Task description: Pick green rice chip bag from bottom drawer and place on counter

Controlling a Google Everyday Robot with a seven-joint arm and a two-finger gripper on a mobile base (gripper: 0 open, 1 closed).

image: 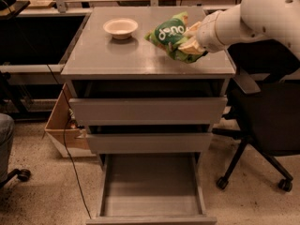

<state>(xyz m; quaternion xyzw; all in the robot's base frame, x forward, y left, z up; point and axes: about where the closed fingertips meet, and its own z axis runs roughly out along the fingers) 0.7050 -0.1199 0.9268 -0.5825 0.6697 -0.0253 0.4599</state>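
Note:
The green rice chip bag [170, 37] has a white logo and is held in my gripper [190, 42], just above the right half of the grey counter [108, 55]. My white arm reaches in from the upper right. The bag covers only a small part of the gripper. The bottom drawer [150, 189] is pulled wide open below the cabinet, and its flat grey floor is bare.
A small white bowl [120, 27] sits on the counter's back left. Two shallower drawers [147, 110] stand slightly open above the bottom one. A black office chair [262, 125] stands to the right, a cardboard box [63, 125] and a cable to the left.

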